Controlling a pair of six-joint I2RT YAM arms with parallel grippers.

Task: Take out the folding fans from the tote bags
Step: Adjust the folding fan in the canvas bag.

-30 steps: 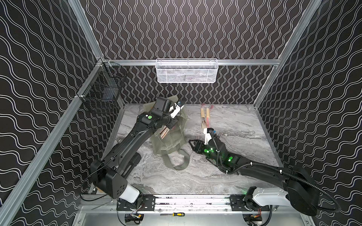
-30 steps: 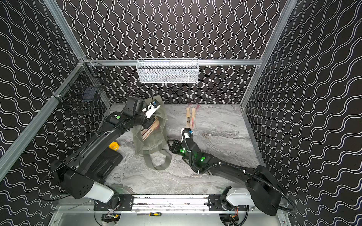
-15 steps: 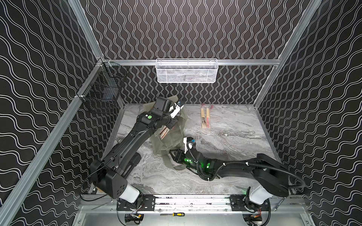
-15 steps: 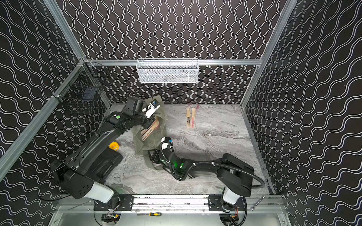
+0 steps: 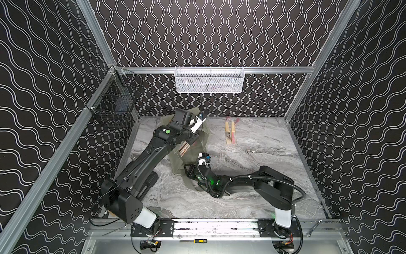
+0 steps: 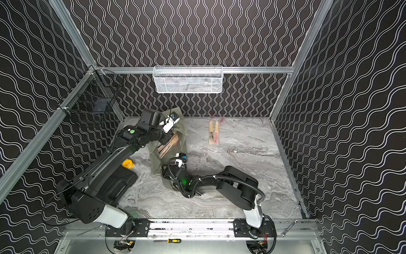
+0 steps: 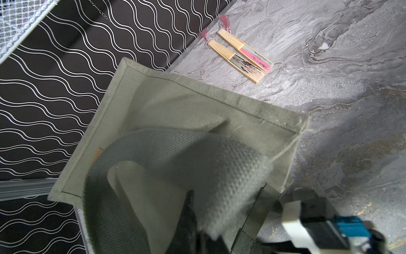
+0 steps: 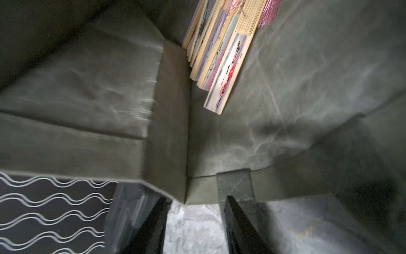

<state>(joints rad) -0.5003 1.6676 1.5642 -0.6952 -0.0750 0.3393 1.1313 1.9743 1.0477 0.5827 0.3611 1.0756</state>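
Grey marble table point(image 5: 252, 154) inside black wavy walls point(image 5: 208, 33). Right gripper point(image 8: 195, 199) stands half open and empty at the mouth of the tote bag point(image 7: 197, 105), where folding fans point(image 8: 219, 55) lie bundled inside. Left gripper point(image 5: 191, 139) is clamped on its strap point(image 7: 197, 165), tips hidden by cloth. Farther, two loose fans point(image 5: 230, 136) lie on the table; white mesh basket point(image 5: 208, 79) hangs behind, contents unclear

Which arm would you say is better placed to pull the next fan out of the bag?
Right. The right gripper is open at the mouth of the bag, facing the fans inside. The left gripper is shut on the strap, holding the bag up.
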